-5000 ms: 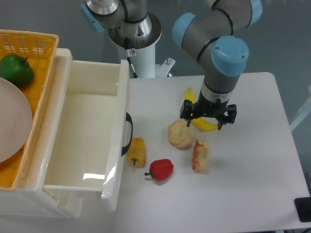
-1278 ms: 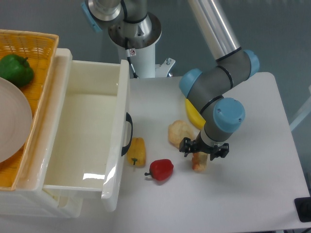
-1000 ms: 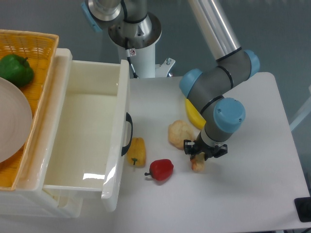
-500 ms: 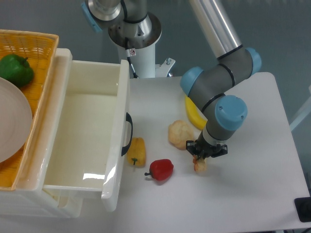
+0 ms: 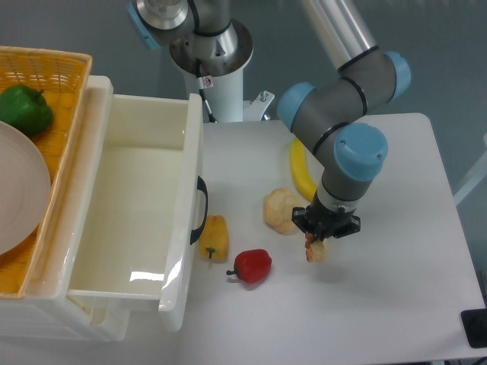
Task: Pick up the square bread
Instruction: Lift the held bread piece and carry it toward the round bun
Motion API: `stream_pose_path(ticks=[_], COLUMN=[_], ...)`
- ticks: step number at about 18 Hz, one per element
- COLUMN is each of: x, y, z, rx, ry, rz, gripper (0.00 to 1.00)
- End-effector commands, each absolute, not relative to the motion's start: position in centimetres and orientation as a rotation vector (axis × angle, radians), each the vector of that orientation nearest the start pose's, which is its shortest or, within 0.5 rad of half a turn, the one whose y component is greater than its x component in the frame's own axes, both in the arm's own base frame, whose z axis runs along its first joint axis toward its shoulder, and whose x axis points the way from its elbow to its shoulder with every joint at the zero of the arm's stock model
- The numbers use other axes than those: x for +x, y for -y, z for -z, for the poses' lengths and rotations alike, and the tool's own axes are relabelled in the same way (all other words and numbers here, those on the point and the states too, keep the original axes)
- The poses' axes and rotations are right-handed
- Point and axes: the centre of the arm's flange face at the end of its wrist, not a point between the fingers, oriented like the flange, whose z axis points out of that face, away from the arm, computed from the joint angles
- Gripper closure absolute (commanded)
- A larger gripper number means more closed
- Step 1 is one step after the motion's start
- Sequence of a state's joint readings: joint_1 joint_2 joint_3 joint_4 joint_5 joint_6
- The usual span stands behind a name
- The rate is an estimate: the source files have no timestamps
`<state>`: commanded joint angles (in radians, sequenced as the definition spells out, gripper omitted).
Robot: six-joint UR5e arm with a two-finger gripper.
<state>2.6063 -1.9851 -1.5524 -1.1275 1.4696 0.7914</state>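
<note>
The square bread (image 5: pixel 316 250), a small flat slice with pale tan faces and reddish crust edges, hangs on edge below my gripper (image 5: pixel 319 237), a little above the white table (image 5: pixel 396 228). The gripper is shut on its top, to the right of the round beige bun (image 5: pixel 281 211). Most of the slice's upper part is hidden by the fingers.
A yellow banana (image 5: pixel 300 171) lies behind the arm. A red pepper (image 5: pixel 252 266) and a yellow-orange pepper (image 5: pixel 214 237) lie left of the gripper, near the open white drawer (image 5: pixel 137 205). A wicker basket (image 5: pixel 46 76) with a green pepper (image 5: pixel 24 108) and a plate (image 5: pixel 19 190) stands far left.
The gripper came down over the bread, shut on it and has risen slightly with it; the slice has left the table. The arm's wrist has turned.
</note>
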Motion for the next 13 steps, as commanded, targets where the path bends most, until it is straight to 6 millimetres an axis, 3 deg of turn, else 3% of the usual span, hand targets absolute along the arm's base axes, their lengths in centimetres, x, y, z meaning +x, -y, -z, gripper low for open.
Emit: stream_pose_path(ticks=[8, 13], x=[-42.7, -41.4], y=[-44.8, -44.0], z=[-36.6, -37.7], rx=[-3.034, -3.071], ry=[0.201, 0.109], rz=[0.076, 0.136], gripper=[0.94, 0.94])
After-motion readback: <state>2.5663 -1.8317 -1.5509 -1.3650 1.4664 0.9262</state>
